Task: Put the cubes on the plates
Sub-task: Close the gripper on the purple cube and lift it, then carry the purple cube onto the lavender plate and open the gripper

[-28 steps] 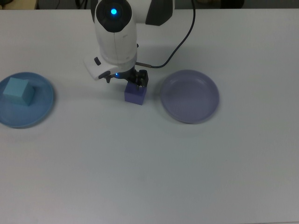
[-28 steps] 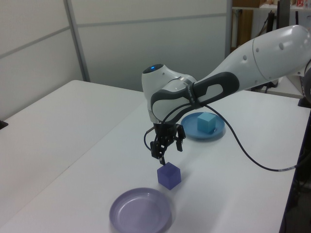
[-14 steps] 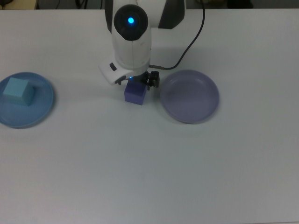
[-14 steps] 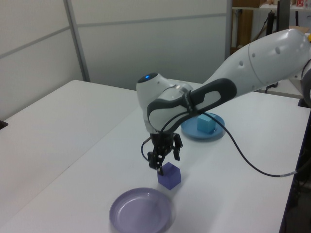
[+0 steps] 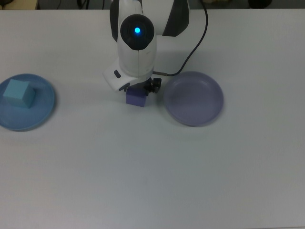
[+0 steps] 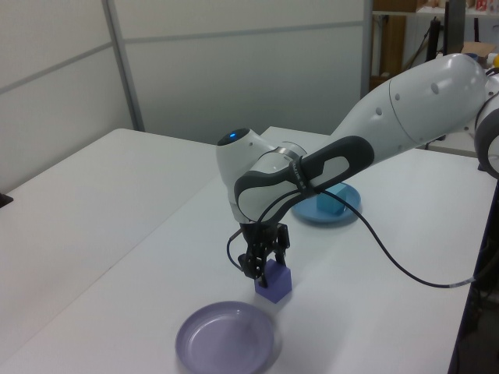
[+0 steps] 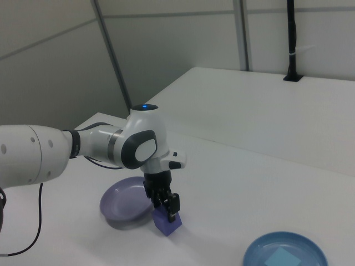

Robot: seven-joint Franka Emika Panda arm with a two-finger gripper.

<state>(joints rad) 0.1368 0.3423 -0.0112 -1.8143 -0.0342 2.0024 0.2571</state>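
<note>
The purple-blue cube (image 5: 137, 98) rests on the white table just left of the lavender plate (image 5: 193, 98) in the top view. My gripper (image 5: 141, 89) stands directly over the cube, open, its black fingers (image 7: 173, 204) lowered around the cube's top; the wrist hides part of the cube from above. In the left view the gripper (image 6: 263, 263) straddles the cube (image 6: 276, 284) beside the lavender plate (image 6: 226, 339). The cyan cube (image 5: 19, 92) lies on the light blue plate (image 5: 42, 108) at the top view's far left.
A black cable (image 5: 190, 45) runs from the arm across the table behind the lavender plate. The white arm (image 6: 405, 101) reaches in from the left view's right, over the blue plate (image 6: 308, 212). A black post (image 7: 292, 39) stands on the far table.
The gripper has moved slightly right in the top view and come down, from above and behind the purple-blue cube to around its top. The cubes and plates have not moved.
</note>
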